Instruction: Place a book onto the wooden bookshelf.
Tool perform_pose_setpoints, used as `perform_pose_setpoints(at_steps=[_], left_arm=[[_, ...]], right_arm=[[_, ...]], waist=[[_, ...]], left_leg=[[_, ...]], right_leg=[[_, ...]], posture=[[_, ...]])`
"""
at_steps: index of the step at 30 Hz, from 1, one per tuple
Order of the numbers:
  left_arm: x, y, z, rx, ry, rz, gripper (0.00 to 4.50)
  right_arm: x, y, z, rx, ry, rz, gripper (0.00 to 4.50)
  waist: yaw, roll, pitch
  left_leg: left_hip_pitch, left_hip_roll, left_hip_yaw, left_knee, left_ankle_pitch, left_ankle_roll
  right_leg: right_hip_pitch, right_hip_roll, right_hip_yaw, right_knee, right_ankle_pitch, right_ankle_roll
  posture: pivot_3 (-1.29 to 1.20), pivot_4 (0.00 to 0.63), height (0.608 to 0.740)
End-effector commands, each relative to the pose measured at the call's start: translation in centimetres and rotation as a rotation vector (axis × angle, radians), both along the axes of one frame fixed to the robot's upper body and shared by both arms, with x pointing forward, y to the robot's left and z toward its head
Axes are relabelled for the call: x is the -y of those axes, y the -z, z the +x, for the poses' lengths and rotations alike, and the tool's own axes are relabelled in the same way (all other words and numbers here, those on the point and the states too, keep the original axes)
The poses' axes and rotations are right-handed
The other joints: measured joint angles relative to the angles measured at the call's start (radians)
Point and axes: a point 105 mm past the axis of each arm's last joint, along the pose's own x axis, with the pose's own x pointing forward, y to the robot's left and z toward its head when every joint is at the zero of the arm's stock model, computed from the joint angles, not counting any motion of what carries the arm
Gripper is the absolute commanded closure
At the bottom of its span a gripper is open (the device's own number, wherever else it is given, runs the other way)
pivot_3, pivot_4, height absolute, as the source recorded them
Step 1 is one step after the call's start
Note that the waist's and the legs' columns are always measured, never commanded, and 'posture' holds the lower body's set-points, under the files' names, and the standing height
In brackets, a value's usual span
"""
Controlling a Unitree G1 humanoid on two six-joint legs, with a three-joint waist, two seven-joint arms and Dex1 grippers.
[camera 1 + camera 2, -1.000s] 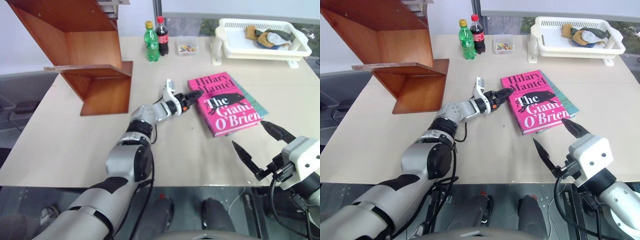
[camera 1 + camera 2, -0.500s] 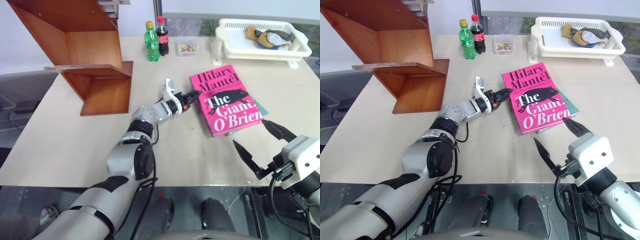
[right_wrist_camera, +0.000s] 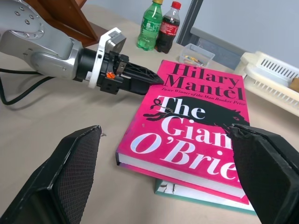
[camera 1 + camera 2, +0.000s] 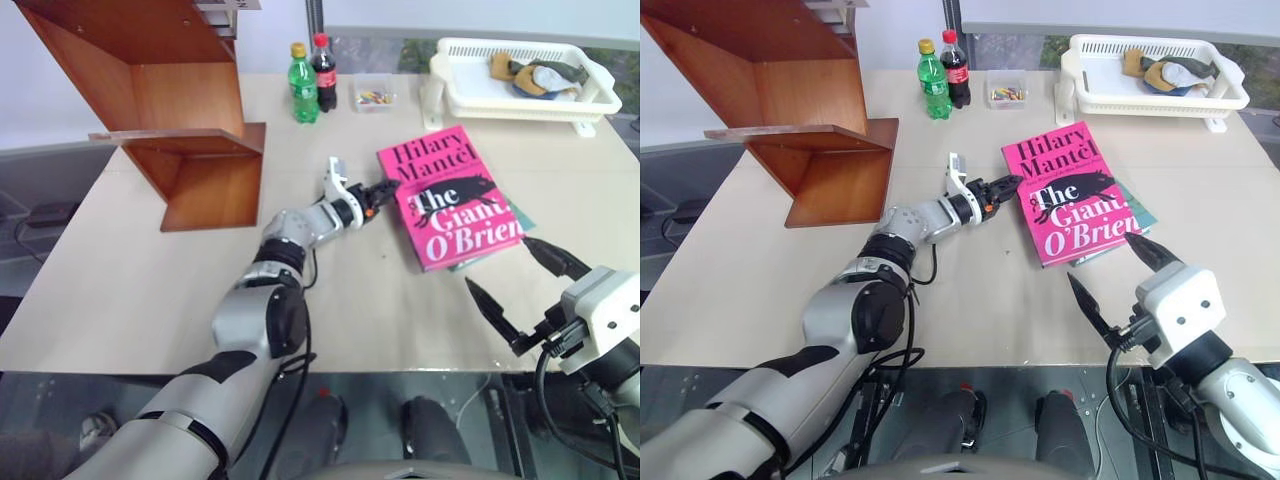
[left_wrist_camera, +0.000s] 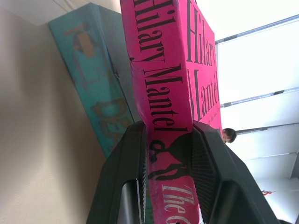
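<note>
The left hand [image 4: 383, 187] is clamped on the spine edge of the pink book [image 4: 450, 196], one finger above the cover and one below, as the left wrist view shows; the book lies on the table [image 4: 140, 290], resting partly on a teal book [image 4: 515, 214], well apart from the wooden bookshelf [image 4: 190, 130] at the table's far left; the right hand [image 4: 528, 295] hovers near the front edge with its fingers spread wide, holding nothing; the grip sits on one edge only, so the heavy hardback will likely sag or twist when lifted; best to raise it slowly, keep the wrist steady, let it clear the teal book before swinging left, and aim for a flat shelf
</note>
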Motion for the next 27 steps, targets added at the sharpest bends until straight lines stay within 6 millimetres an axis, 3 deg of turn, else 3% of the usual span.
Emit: perform_pose_setpoints(at_steps=[1,3,5,8,12,17,23,27], left_arm=[[-1.3,-3.1,0.4,0.076,-0.02,-0.063,3.49],[-2.2,-4.5,0.3,0.123,-0.038,-0.073,3.49],[-3.4,-7.0,-0.6,0.28,-0.051,-0.02,3.49],[-3.7,-10.5,-3.9,0.594,0.0,0.11,3.49],[-4.3,-14.4,-7.3,0.854,0.014,0.204,3.49],[-4.5,-14.7,-8.8,1.253,-0.031,0.689,3.49],[-4.4,-18.2,-11.3,1.786,-0.153,1.008,3.49],[-5.8,-19.4,-11.3,1.988,-0.233,1.342,3.49]], right_arm=[[-0.7,-0.8,-0.3,0.032,-0.026,0.013,0.0],[-0.9,-0.8,-0.1,0.031,-0.036,0.014,0.0],[-1.2,-0.9,0.1,0.029,-0.053,0.017,0.0],[-1.5,-1.0,0.5,0.026,-0.078,0.028,0.0],[-2.0,-1.4,1.3,0.028,-0.124,0.066,0.0],[-2.1,-1.5,2.0,0.022,-0.158,0.096,0.0],[-2.5,-1.5,3.2,0.025,-0.208,0.115,0.0],[-2.8,-1.5,3.9,0.031,-0.239,0.123,0.0]], waist=[[-0.001,0.0,0.0],[-0.001,0.0,0.0],[-0.003,-0.001,0.0],[-0.011,-0.001,0.001],[0.002,-0.001,0.0],[0.002,0.0,-0.001],[0.002,-0.001,0.0],[0.0,0.0,0.0]], left_leg=[[0.0,0.0,0.0,0.0,0.0,0.0],[0.0,0.0,0.0,0.0,0.0,0.0],[0.0,0.0,0.0,0.001,0.0,0.0],[-0.001,0.001,0.001,0.0,0.0,0.0],[-0.001,0.001,0.001,0.001,0.0,0.0],[0.001,0.001,0.001,0.002,0.0,0.0],[0.001,0.002,0.002,0.002,0.0,0.0],[0.001,0.002,0.003,-0.001,0.0,0.0]], right_leg=[[0.0,0.0,0.0,0.0,0.0,0.0],[0.0,0.0,0.0,0.0,0.0,0.0],[0.0,0.0,0.0,0.0,0.0,0.0],[-0.001,0.0,0.001,0.0,0.0,0.0],[-0.001,0.0,0.001,0.0,0.001,-0.001],[0.002,0.001,0.001,-0.001,0.002,-0.002],[0.001,0.001,0.002,-0.001,0.002,-0.003],[-0.001,0.001,0.003,-0.002,0.002,-0.003]], posture=[[0.0,0.15,0.74],[0.0,0.15,0.74],[0.0,0.15,0.74],[0.0,0.15,0.74],[0.0,0.15,0.74],[0.0,0.15,0.74],[0.0,0.15,0.74],[0.0,0.15,0.74]])
